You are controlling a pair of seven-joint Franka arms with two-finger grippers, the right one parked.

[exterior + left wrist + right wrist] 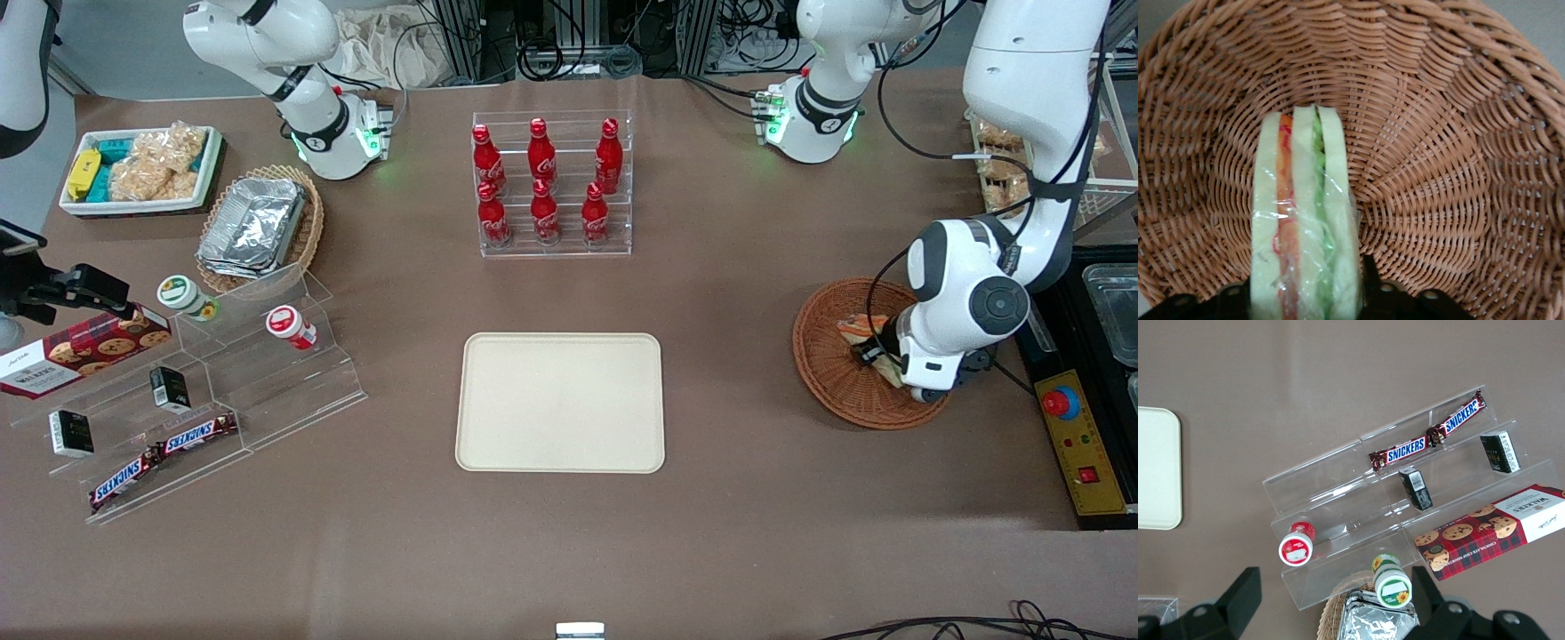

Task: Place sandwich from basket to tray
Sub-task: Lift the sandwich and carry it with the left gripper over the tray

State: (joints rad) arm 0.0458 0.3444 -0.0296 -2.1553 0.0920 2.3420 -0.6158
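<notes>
Straddling the sandwich (1305,220), the gripper (1305,300) is down inside the basket (1438,167), and you see one dark finger (1369,280) hard against the wedge's flank. The other finger shows against the opposite side, so I judge the jaws are closed on the sandwich, or nearly so; there is no lift, since the wedge rests on the weave.

Grip looks chosen across the flat bread faces, layers running along the fingers, so the squeeze stacks the slices instead of shearing them apart.

From the front, the gripper (880,356) sits under the wrist over the basket (827,364), at the working arm's end of the table. Sandwich (858,327) pokes out from beneath the wrist, toward the basket's centre.

Sandwich itself: three pale bread slices, an orange-red layer and a green layer between them, wrapped in clear film that wrinkles and shines. Expect it soft and slippery, so go easy on force.

Tray (560,402) lies bare mid-table, well apart from the basket, toward the parked arm. Drop-off needs a lift over the wicker rim first.
</notes>
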